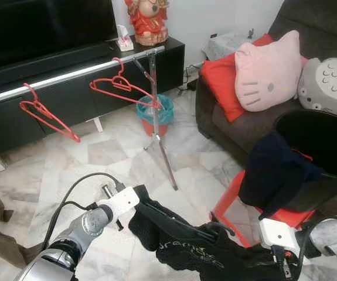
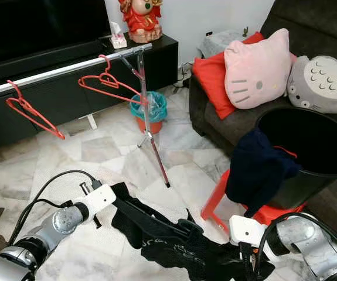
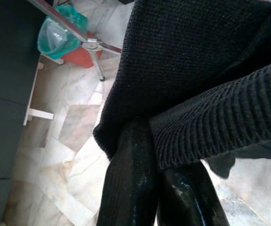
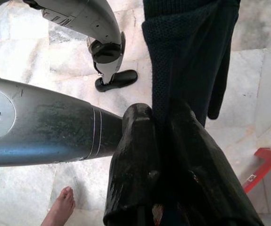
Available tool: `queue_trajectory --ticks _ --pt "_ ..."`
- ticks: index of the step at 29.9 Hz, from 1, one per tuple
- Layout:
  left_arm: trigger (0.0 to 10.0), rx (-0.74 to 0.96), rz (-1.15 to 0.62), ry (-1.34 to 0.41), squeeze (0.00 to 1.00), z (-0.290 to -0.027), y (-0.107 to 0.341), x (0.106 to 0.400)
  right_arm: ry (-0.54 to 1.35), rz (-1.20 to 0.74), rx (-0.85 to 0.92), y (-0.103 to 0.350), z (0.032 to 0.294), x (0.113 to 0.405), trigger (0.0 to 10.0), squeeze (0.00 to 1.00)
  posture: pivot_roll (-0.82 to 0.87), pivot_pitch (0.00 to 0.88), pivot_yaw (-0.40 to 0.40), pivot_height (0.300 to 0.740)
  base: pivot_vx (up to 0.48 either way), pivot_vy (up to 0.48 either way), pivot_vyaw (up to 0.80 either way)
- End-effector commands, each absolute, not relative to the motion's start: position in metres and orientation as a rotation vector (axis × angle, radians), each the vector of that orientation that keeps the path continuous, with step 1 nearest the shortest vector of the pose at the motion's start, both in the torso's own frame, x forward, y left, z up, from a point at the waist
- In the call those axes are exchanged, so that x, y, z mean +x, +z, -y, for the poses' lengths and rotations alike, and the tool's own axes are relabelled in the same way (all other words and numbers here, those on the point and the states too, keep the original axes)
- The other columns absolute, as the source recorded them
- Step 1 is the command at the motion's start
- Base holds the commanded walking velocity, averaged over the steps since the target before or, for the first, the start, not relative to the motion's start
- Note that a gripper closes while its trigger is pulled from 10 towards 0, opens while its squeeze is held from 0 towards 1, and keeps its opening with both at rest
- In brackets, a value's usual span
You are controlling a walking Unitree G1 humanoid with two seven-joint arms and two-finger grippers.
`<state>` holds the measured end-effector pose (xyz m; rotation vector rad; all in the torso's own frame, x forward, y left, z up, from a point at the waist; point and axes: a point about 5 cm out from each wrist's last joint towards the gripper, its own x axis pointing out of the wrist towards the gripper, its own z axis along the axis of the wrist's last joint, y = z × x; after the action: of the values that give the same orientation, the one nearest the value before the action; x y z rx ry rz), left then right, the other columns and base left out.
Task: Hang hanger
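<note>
Left eye view: two red hangers [image 1: 121,86] on silver rail [image 1: 68,76], upper left, well apart from grippers. Left gripper [image 1: 138,202] and right gripper [image 1: 276,254], bottom of frame, hold black garment [image 1: 197,246] between them.

Left wrist view: fingers [image 3: 130,188] clamped on knit cloth.

Right wrist view: fingers [image 4: 135,165] pinch same garment; bare foot [image 4: 60,212] lower left.

Hangers [image 1: 121,85] on rail [image 1: 68,75], left of sofa [image 1: 227,123].

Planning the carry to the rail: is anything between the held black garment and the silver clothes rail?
Nothing visible blocks it. The black garment is stretched between the left gripper and right gripper; bare marble floor lies before the clothes rail.
</note>
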<state>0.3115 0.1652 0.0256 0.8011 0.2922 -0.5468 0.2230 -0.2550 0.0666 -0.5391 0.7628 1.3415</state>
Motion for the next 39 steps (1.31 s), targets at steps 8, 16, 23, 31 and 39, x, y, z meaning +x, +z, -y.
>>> queue_trajectory --ticks 8,16,23,31,39 --pt "10.0 0.769 -0.380 -0.591 0.00 -0.191 0.024 0.305 1.342 -0.948 -0.586 0.064 0.279 0.206 0.0 0.00 -0.08 0.041 0.047 0.740 0.000 0.000 0.00" --pt "10.0 0.874 -0.476 -0.903 0.00 -0.179 0.004 0.283 1.343 -1.008 -0.615 0.053 0.279 0.201 0.0 0.00 -0.08 0.043 0.047 0.740 0.000 0.000 0.00" --pt "10.0 1.065 -0.392 -0.701 0.00 -0.190 0.015 0.300 1.351 -1.074 -0.650 0.047 0.281 0.195 0.0 0.00 -0.08 0.045 0.045 0.740 0.000 0.000 0.00" --pt "10.0 1.211 -0.380 -0.589 0.00 -0.207 0.023 0.309 1.346 -1.081 -0.651 0.048 0.282 0.191 0.0 0.00 -0.08 0.045 0.048 0.740 0.000 0.000 0.00" --pt "10.0 1.278 -0.360 -0.718 0.00 -0.211 0.019 0.299 1.322 -1.115 -0.677 0.052 0.291 0.187 0.0 0.00 -0.08 0.046 0.048 0.740 0.000 0.000 0.00"
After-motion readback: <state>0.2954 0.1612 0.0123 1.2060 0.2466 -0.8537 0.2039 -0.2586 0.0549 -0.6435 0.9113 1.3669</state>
